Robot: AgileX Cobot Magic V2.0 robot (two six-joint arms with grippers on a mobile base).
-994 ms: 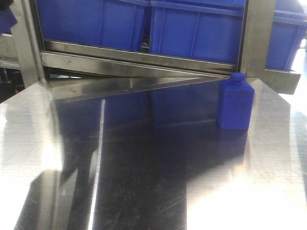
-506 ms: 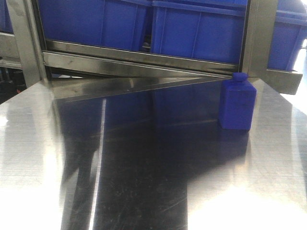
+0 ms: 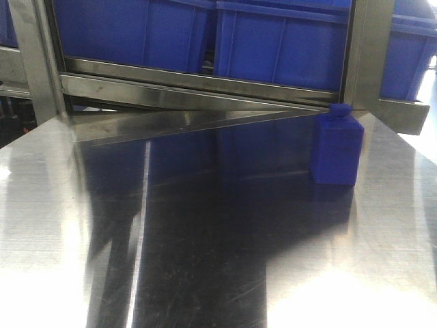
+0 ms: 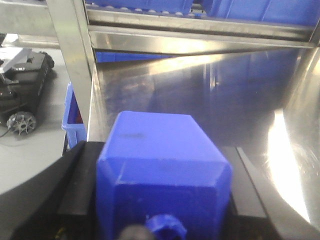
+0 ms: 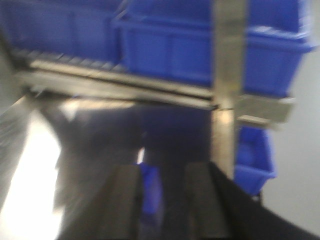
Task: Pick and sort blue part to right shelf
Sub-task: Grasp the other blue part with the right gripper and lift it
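One blue part (image 3: 334,147) stands upright on the steel table, far right, close to the right shelf's front rail (image 3: 205,82). Neither gripper shows in the front view. In the left wrist view my left gripper (image 4: 159,155) is shut on another blue part (image 4: 155,135), cap toward the camera, a black finger on each side. The right wrist view is blurred. My right gripper (image 5: 161,172) is open there, and a blue part (image 5: 149,192) shows through the gap, close to the left finger. Large blue bins (image 3: 280,41) fill the shelf.
The shiny steel table (image 3: 205,239) runs up to the shelf. Steel shelf posts (image 3: 369,55) stand at the table's far corners. A small blue bin (image 5: 255,160) sits low beyond the right post. A black wheeled machine (image 4: 20,85) is on the floor at left.
The front view shifted slightly to the right a second ago and has held still since. The standing blue part keeps its place on the table.
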